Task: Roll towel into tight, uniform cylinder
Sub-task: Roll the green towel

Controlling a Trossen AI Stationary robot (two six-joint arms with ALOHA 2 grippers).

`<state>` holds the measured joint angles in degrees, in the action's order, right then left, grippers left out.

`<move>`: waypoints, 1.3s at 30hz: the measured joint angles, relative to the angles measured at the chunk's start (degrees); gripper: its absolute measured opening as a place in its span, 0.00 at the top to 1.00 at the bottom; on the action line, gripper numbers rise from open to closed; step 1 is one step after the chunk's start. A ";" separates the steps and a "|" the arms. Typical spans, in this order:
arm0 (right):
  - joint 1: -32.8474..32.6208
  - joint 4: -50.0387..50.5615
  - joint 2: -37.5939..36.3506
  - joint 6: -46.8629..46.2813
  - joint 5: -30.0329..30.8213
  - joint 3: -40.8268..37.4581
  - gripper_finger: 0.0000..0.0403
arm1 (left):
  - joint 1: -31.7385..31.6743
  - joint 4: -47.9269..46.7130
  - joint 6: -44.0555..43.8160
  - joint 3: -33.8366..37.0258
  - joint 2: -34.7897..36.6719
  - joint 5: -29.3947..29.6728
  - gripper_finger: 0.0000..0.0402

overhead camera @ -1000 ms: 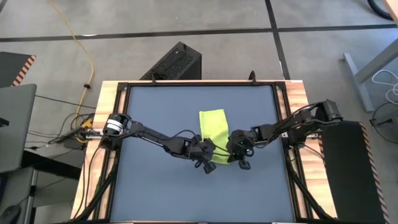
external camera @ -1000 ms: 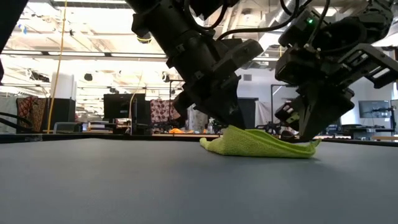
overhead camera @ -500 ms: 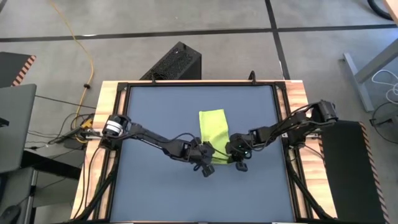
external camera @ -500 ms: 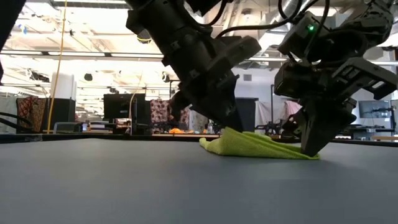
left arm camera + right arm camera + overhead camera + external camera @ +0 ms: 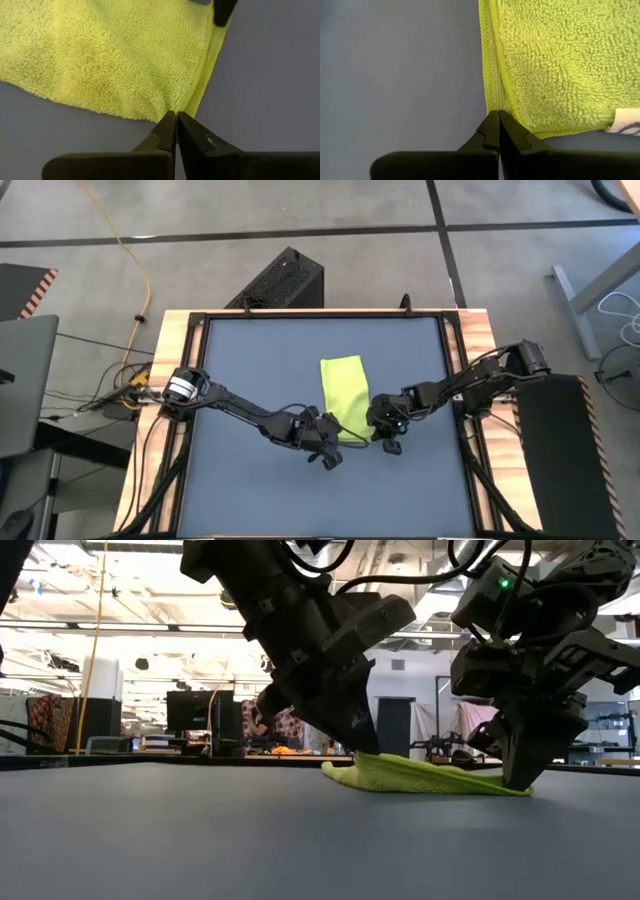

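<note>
Behind the counter (image 5: 300, 320) the low view looks into a workshop of desks and monitors, while the dark blue-grey mat (image 5: 260, 490) lies smooth and matte across the frame. On it, near the middle, sits the towel (image 5: 343, 385), a lime terry cloth with a looped, fuzzy pile and a flatter stitched hem, still spread as a rectangle and not yet rolled. Both arms meet at its near edge, one at each corner, which looks like the start of a roll: two corners held together would let the edge be lifted and turned over evenly. The left end effector (image 5: 175, 120) has its fingers pressed tight together right at the corner's tip, apparently pinching the hem there. The right end effector (image 5: 498, 120) is likewise clamped narrow at the other near corner, where the doubled hem (image 5: 492, 75) runs away from it. From table height the cloth (image 5: 430, 778) lies low and soft, slightly raised under the left arm and tapering flat toward the right one. A white tag (image 5: 627, 122) shows at the near edge. Such limp fabric will likely sag between the two grips.
</note>
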<state>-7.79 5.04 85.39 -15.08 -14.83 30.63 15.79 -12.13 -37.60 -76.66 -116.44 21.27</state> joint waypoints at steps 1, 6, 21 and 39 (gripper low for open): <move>0.00 0.29 -0.02 -0.27 -0.02 0.00 0.96 | 0.00 0.06 0.00 0.00 0.00 0.07 1.00; 0.91 0.73 -0.07 -1.04 -1.03 -0.03 0.96 | 0.23 2.26 -1.78 0.02 -0.89 -0.61 1.00; 4.57 7.46 -6.96 1.43 -0.98 -0.37 0.93 | 0.44 8.01 -7.21 0.07 -4.68 -7.41 1.00; 4.17 0.56 -9.93 18.14 -0.52 -0.22 0.90 | 0.13 8.96 -6.64 0.07 -4.68 -8.05 1.00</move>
<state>-3.63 5.60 75.46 3.07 -15.34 30.41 15.92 -3.16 -44.25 -76.60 -121.12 13.22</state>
